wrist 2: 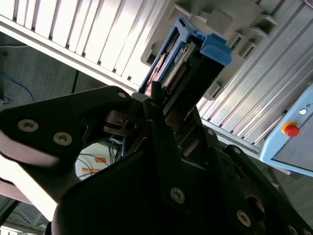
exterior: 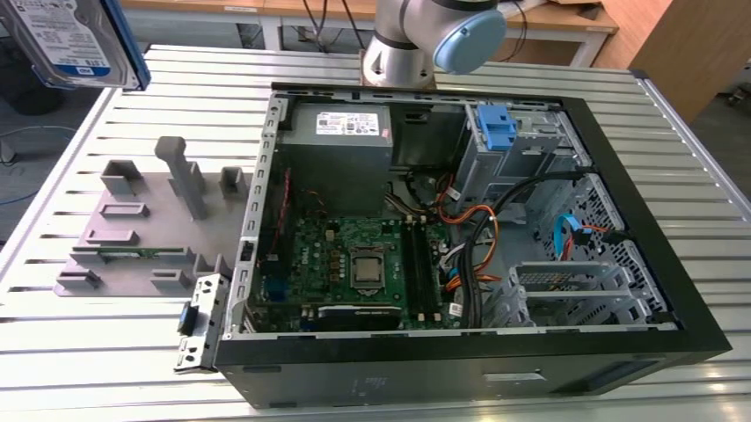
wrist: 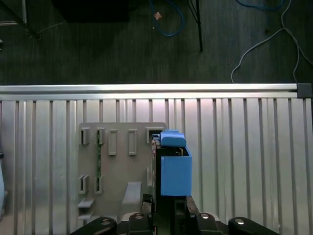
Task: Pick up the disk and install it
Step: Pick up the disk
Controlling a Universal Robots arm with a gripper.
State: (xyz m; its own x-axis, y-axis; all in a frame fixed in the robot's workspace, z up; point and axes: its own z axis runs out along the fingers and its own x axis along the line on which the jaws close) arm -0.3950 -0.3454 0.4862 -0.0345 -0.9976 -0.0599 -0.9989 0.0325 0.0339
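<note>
Holding: your gripper (wrist: 165, 208) is clamped on the disk (wrist: 173, 169), with the jaws pressed against its two broad faces at one end; the disk stands on edge, and its blue carrier tab points away from the gripper.
Disk position: in the air above the slatted tabletop (wrist: 244, 147); in the first wrist view it sits over one edge of the grey fixture plate (wrist: 117, 161); in the exterior view it hangs at that view's upper left, well apart from the open computer case (exterior: 470, 356).
Case: side panel off, board and cables exposed; a blue bracket (exterior: 498, 127) stands upright in the drive cage.
Handling (judged): rigid, dense for its size, shock-sensitive; the metal faces are likely slick, so you want a firm, even squeeze.
Where to hold: the flat faces or the carrier's side rails; keep off the connector edge.
</note>
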